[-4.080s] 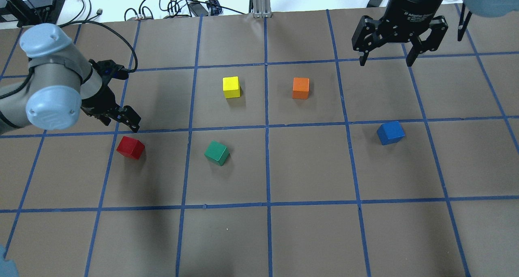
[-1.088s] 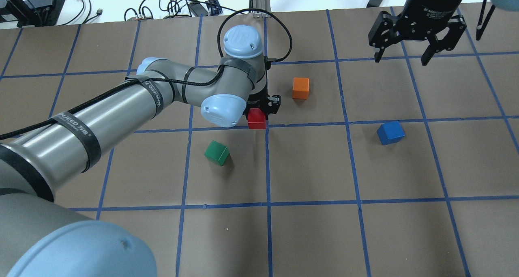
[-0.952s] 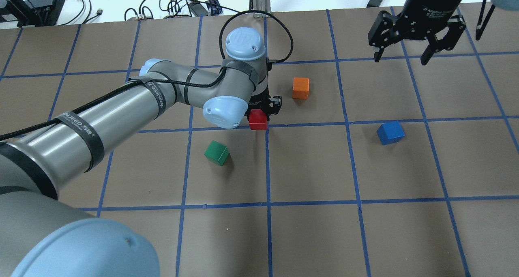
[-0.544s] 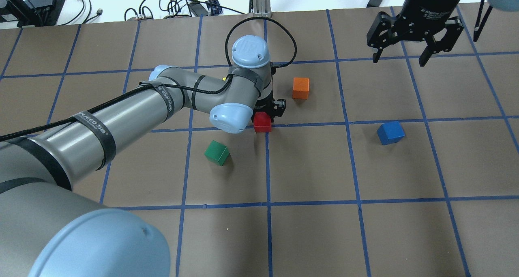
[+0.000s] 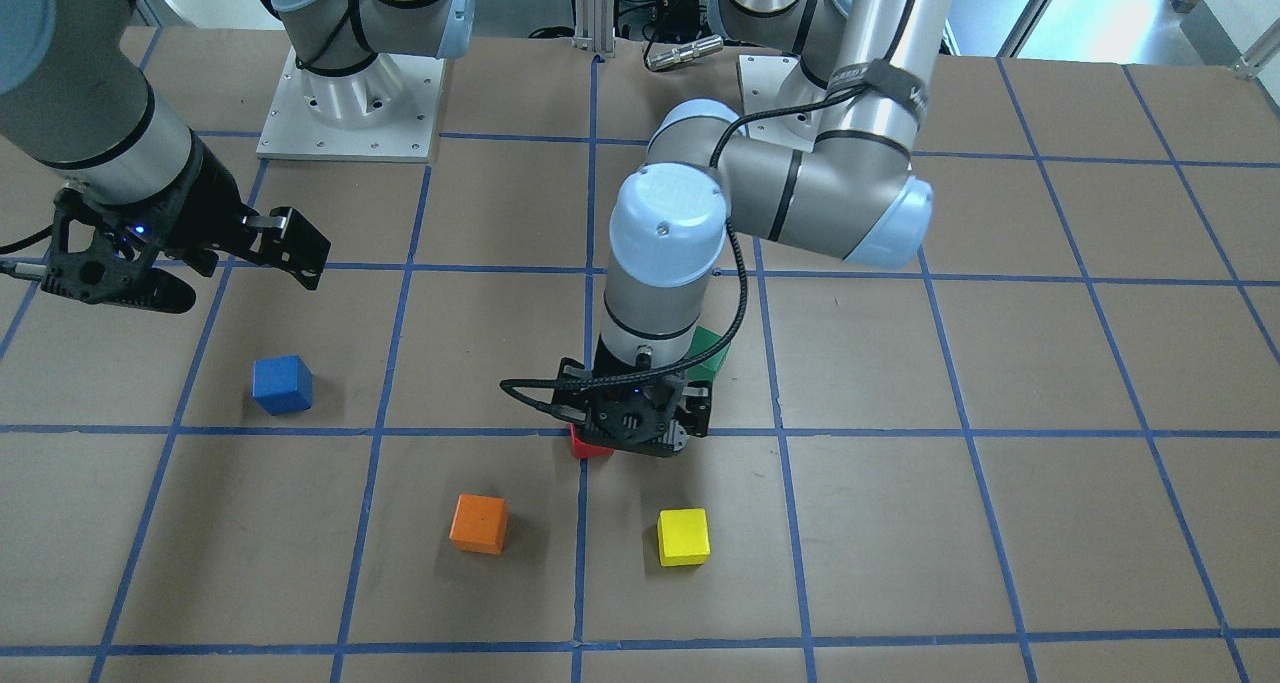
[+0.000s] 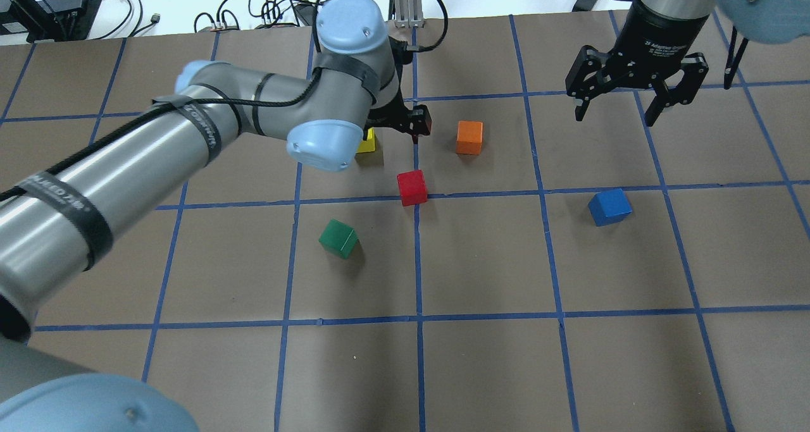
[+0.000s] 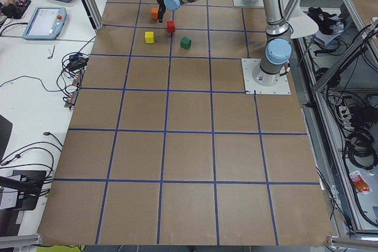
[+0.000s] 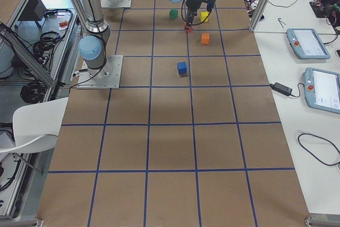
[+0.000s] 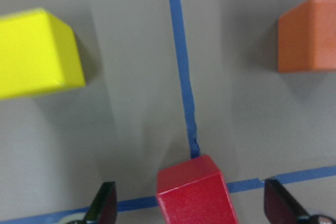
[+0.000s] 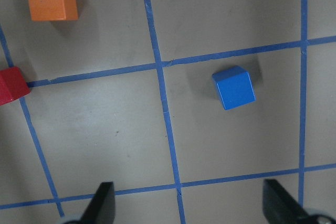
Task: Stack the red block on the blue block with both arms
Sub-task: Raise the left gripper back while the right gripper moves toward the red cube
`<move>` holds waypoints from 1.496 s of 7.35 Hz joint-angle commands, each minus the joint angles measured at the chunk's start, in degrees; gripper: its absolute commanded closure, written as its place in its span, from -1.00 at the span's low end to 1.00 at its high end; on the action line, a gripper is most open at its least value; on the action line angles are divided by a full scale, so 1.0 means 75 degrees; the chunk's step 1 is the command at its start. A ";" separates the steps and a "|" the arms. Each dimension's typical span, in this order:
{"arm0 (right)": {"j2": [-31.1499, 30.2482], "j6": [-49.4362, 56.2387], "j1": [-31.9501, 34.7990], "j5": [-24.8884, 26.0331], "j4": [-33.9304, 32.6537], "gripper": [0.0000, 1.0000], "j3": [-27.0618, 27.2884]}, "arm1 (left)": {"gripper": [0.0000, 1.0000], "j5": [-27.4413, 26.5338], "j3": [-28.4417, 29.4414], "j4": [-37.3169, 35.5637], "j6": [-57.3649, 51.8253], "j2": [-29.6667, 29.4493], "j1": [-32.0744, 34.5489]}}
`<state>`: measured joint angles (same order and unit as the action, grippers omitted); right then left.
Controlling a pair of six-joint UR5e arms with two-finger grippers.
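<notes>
- Hovering above the table a little beyond the red block (image 6: 412,187) and to its left, the left gripper (image 5: 640,431) points down at the table (image 6: 506,369) with its jaws spread wide and nothing held. The left wrist view shows both fingertips (image 9: 105,205) well clear of the cube's sides.
- The red block rests flat on the table, on a crossing of the blue tape lines (image 6: 481,195).
- The blue block (image 6: 609,207) sits on the table well apart from the red one, toward the robot's right. It lies past the next lengthwise tape line and just on the robot's side of the cross line, turned a little against the grid.
- The right gripper (image 6: 617,109) hangs high in the air near the blue block, slightly to its left, with its jaws wide open and empty.
- The right wrist camera looks down on the blue block, with the red block cut off at the frame's edge.
- An orange cube (image 6: 469,137) stands just beyond the red block, slightly to the robot's right.
- A yellow cube (image 5: 683,537) stands beyond the red block on the robot's left side. In the overhead view the left arm (image 6: 190,141) hides part of it.
- A green cube (image 6: 339,238) lies nearer the robot than the red block and to its left, rotated against the grid.
- Each of the five cubes rests by itself on the table surface.
</notes>
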<state>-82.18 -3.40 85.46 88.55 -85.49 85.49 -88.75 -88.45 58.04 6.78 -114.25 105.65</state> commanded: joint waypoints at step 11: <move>0.2542 -0.1164 0.3007 -0.0017 -0.3554 -1.00 0.0016 | -1.00 -0.0413 0.0356 0.3981 -0.1570 0.2929 -0.1876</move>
<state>-64.95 -10.55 106.67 88.48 -110.50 85.61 -92.07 -85.41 88.05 -4.27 -92.45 91.57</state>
